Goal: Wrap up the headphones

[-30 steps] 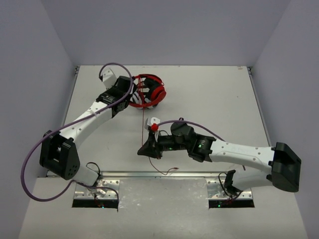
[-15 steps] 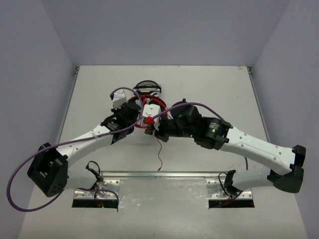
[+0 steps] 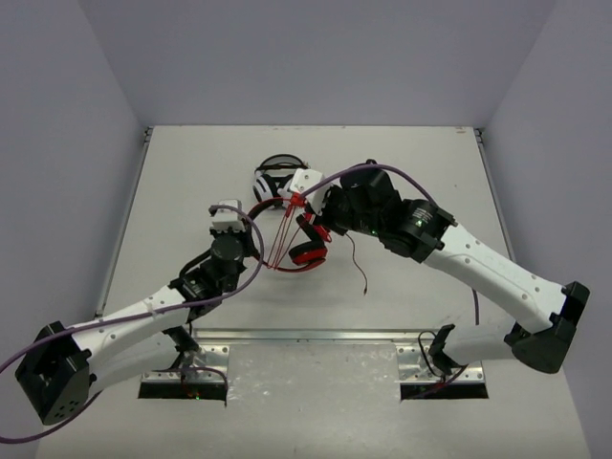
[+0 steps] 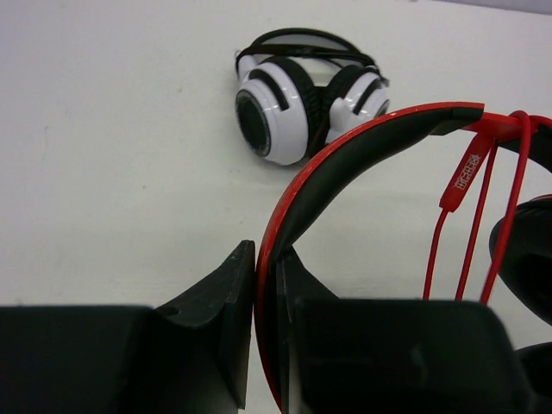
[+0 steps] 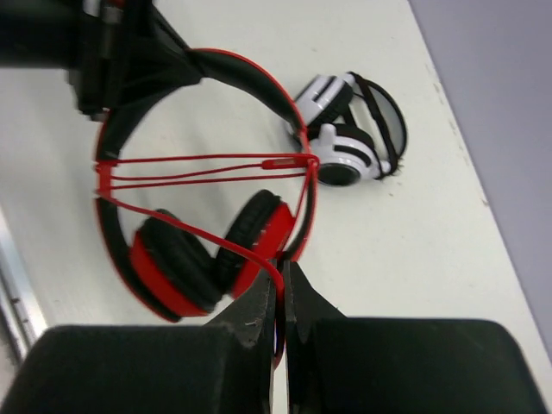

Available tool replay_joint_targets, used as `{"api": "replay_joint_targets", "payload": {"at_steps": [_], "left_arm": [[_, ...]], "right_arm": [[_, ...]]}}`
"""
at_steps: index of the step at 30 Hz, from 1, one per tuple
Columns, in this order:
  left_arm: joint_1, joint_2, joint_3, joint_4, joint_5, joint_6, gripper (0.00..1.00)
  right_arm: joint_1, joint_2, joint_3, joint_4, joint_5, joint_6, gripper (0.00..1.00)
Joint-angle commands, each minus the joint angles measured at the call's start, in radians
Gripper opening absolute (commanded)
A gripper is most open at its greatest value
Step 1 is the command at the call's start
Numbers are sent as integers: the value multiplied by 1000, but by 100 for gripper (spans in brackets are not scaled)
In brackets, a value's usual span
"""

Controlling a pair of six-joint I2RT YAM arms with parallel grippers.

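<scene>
Over table (image 3: 430, 172), headphones (image 3: 308, 254) now closer to near edge.

The left arm stretches low from near-left of the red headphones (image 3: 308, 254), left hand (image 4: 266, 263) clamped on their headband (image 4: 379, 119). The right arm arches in from their right, right hand (image 5: 279, 278) pinched on the cable (image 5: 207, 157).

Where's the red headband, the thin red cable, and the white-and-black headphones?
Red headband (image 4: 345, 147): left wrist view, arch.
Thin red cable (image 5: 216, 159): right wrist view, stretched strand.
White-and-black headphones (image 4: 272, 108): left wrist view, left cup.
</scene>
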Motion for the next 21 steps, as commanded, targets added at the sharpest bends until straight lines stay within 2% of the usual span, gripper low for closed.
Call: {"api": "replay_joint_targets", "payload": {"at_steps": [1,7,15,21], "left_arm": [[-19,-66,-28,193,152,117,1],[-39,-149,-68,200,329,168,1],[-120,-237,-42,160,432,197,0],[-156,-215,36,95,461,198,0]], "right_arm": [[-21,-19,40,78,136,-161,1],[-142,22,68,101,86,-176,1],[-292,21,-22,181,-14,-144,1],[-327,-16,-70,227,-74,-97,1]]}}
